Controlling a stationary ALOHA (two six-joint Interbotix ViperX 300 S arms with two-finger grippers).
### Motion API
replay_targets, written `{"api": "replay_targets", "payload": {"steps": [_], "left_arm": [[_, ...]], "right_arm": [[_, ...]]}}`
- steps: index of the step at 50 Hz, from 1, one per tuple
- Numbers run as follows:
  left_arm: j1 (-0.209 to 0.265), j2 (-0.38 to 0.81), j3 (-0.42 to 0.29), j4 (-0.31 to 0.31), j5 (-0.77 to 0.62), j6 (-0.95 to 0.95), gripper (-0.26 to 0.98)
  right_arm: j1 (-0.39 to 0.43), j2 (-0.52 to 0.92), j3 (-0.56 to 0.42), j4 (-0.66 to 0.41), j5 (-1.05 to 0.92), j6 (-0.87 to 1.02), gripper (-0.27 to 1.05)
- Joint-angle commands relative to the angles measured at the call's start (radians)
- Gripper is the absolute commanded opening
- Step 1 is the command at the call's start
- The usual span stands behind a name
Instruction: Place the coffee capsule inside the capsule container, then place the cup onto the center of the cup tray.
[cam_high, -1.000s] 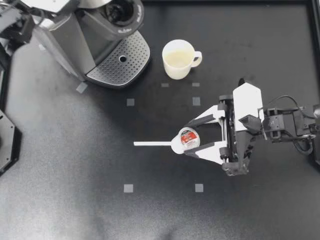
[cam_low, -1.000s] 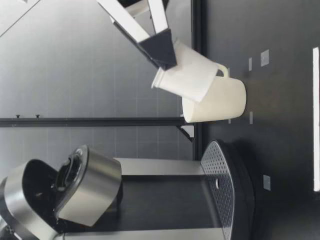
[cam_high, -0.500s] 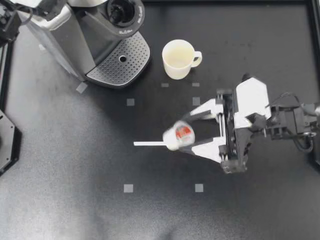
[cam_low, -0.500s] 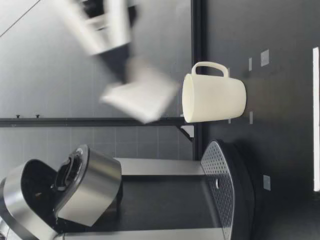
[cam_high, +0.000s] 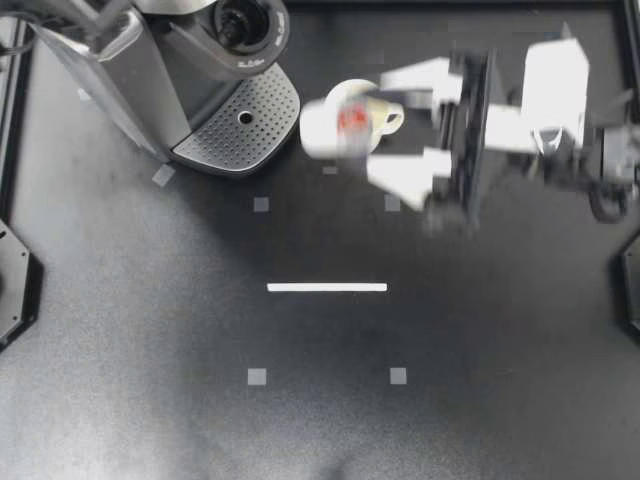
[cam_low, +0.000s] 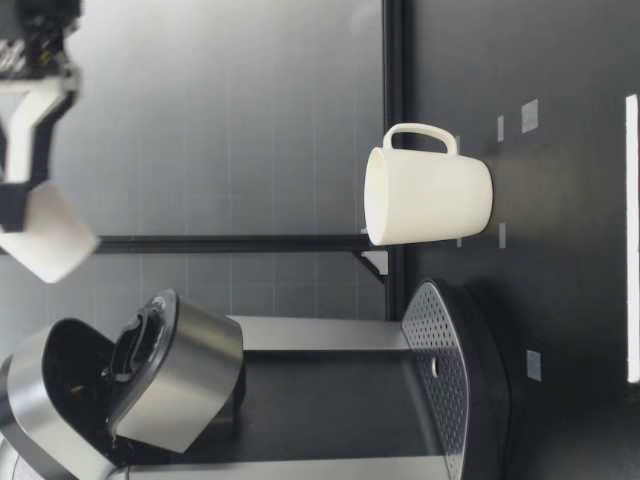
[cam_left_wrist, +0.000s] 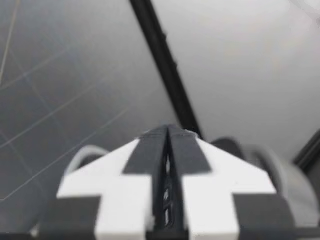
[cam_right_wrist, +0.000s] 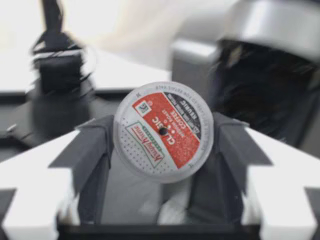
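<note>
My right gripper (cam_high: 378, 125) is shut on the white coffee capsule (cam_high: 335, 128) with a red label, and it hangs blurred over the cream cup (cam_high: 378, 104), hiding most of it. In the low view the capsule (cam_low: 45, 240) is high above the table, short of the machine's open capsule container (cam_low: 135, 345). The cup (cam_low: 430, 195) stands upright beside the perforated cup tray (cam_high: 240, 125). The right wrist view has the capsule (cam_right_wrist: 162, 131) between both fingers (cam_right_wrist: 92, 150). My left gripper (cam_left_wrist: 167, 145) is shut and empty.
The grey coffee machine (cam_high: 190, 70) stands at the back left, with its lid (cam_low: 180, 370) tipped open. A white strip (cam_high: 327, 287) lies at the table's middle, with small grey squares (cam_high: 257, 376) around it. A black frame (cam_high: 628, 60) edges the table.
My right gripper has lifted the capsule off the table's middle, risen high and swung toward the back, over the cup and toward the machine. The cup has not moved.
</note>
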Motion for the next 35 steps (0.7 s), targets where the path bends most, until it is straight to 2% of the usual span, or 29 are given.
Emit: {"api": "replay_targets", "payload": {"steps": [1, 9, 25, 35], "left_arm": [[0.002, -0.032, -0.009, 0.006, -0.020, -0.018, 0.09], [0.002, -0.075, 0.015, 0.006, -0.038, -0.066, 0.09], [0.002, -0.101, 0.044, 0.006, -0.038, -0.080, 0.09], [0.002, -0.107, 0.054, 0.006, -0.038, -0.080, 0.09]], "right_arm": [[-0.037, -0.017, -0.054, 0.000, -0.002, -0.008, 0.54], [-0.078, 0.008, -0.107, 0.000, 0.023, -0.043, 0.54], [-0.091, 0.106, -0.219, -0.002, 0.071, -0.086, 0.54], [-0.107, 0.158, -0.256, -0.002, 0.072, -0.089, 0.54]]}}
